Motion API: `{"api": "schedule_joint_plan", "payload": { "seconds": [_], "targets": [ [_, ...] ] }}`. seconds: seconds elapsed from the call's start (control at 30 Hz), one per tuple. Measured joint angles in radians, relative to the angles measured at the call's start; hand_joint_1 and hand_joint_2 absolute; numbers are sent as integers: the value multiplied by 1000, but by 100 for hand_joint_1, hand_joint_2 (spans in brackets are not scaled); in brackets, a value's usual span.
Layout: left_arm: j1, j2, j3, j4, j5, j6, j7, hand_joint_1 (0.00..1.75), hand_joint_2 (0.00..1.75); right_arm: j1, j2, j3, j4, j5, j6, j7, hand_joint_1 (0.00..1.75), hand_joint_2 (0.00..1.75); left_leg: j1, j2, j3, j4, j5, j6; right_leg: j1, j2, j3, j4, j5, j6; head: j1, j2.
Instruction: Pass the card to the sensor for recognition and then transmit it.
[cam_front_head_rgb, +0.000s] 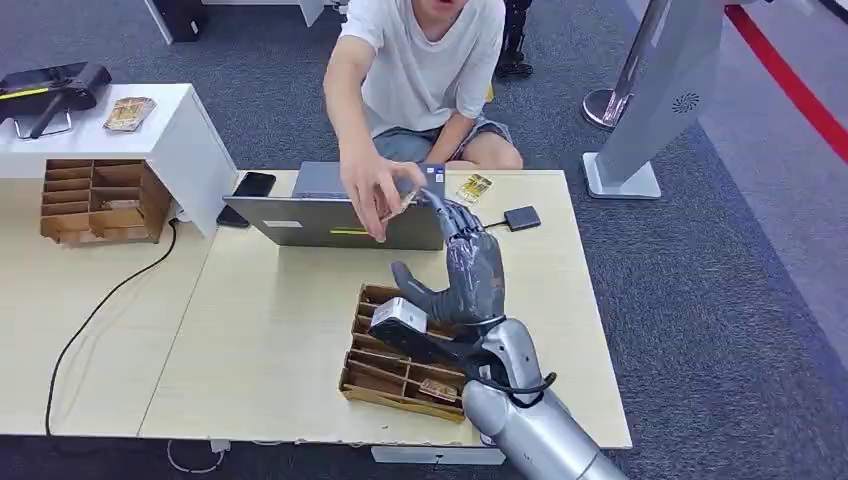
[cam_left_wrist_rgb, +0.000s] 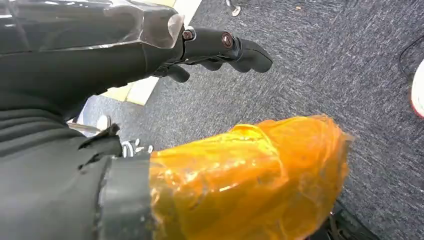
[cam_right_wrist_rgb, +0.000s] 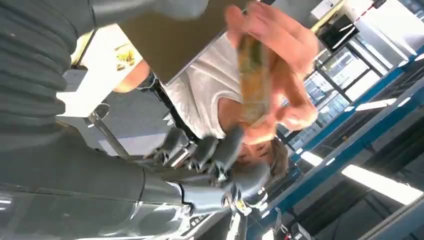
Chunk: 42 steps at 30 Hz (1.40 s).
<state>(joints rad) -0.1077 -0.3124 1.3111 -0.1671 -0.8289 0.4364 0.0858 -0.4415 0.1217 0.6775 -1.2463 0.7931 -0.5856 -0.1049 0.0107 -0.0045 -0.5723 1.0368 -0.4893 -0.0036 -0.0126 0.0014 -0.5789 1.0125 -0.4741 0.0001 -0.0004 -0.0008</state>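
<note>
R hand is raised over the cardboard divider tray on the pale wood table, dark fingers stretched up toward the person's hand; they're loosely apart w/ nothing in them. Card: thin, flat, yellow-green, blurred, pinched in the person's fingers just above the robot's fingertips, long axis roughly crosswise to the arm. Behind: grey laptop, small black sensor. L hand hangs over grey carpet, fingers extended, holding nothing.
</note>
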Motion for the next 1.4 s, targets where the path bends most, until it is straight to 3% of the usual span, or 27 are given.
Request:
{"api": "schedule_joint_plan", "payload": {
  "seconds": [0.5, 0.87, 1.03, 1.27, 1.4],
  "targets": [
    [0, -1, 0, 0, 21, 10, -2, 0, 0, 22, 0, 6, -42, -61, -53, -49, 0, 0, 0, 0, 0, 0, 0, 0, 0, 0, 0, 0, 0, 0, 0, 0],
    [0, -6, 0, 0, 65, 44, -6, 0, 0, 166, -18, 16, -202, -355, -74, -267, 0, 0, 0, 0, 0, 0, 0, 0, 0, 0, -1, 0, 0, 0, 0, 0],
    [0, -7, 4, 0, 75, 49, -10, 0, 0, 223, -33, 22, -263, -431, -63, -308, 0, 0, 0, 0, 0, 0, 0, 0, 0, 0, -1, 0, 0, 0, 0, 0],
    [0, -8, 19, 0, 98, 54, -26, 0, 0, 334, -55, 23, -354, -604, 38, -417, 0, 0, 0, 0, 0, 0, 0, 0, 0, 0, -1, 0, 0, 0, 0, 0],
    [-1, -8, 24, 0, 105, 53, -34, 0, 0, 398, -74, 22, -405, -636, 66, -443, 0, 0, 0, 0, 0, 0, -1, 0, 0, 0, -1, 0, 0, 0, 0, 0]
  ]
}}
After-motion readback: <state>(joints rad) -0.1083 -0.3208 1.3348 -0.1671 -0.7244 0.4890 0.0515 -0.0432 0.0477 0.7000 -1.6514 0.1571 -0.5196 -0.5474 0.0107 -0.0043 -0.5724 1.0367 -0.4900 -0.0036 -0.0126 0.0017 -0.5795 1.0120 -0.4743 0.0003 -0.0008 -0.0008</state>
